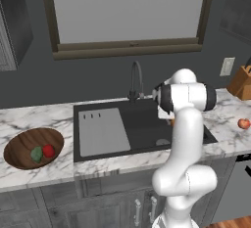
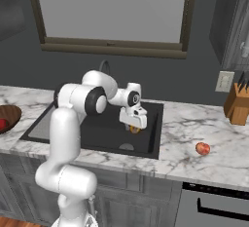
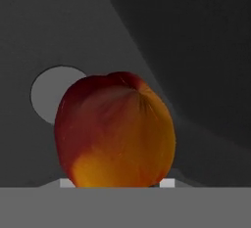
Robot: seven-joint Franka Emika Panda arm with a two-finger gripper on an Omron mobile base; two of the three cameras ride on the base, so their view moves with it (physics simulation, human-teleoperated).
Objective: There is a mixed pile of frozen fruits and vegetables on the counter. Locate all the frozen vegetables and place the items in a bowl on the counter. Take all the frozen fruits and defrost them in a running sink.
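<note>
In the left base view the white arm rises from the lower right, bends at a bulky elbow and reaches forward over the black sink [image 1: 142,124], its wrist hiding the hand; a sliver of orange shows just under the wrist, over the right part of the basin. Left of the sink, on the marble worktop [image 1: 34,119], sits the wooden bowl [image 1: 22,146] with 2 items inside, a dark green lump [image 1: 37,154] and a bright red round item [image 1: 48,150], touching each other. Right of the sink, well apart from it, a pinkish-red fruit [image 1: 243,123] lies on the worktop, with a wooden knife block [image 1: 241,82] behind it by the wall. The curved faucet [image 1: 136,78] stands at the back edge of the sink. In the right base view the arm comes up from the lower left, its forearm stretched level across the sink, and the hand [image 2: 134,128] points down into the basin's right half, closed around the orange fruit [image 2: 134,129], which hangs above the sink floor near the round drain [image 2: 126,146]. The pinkish-red fruit lies on the worktop to the right of the sink. In the hand view the orange fruit with its dark red blush sits gripped just before the camera, with the pale drain behind it to the left on the dark basin floor.
</note>
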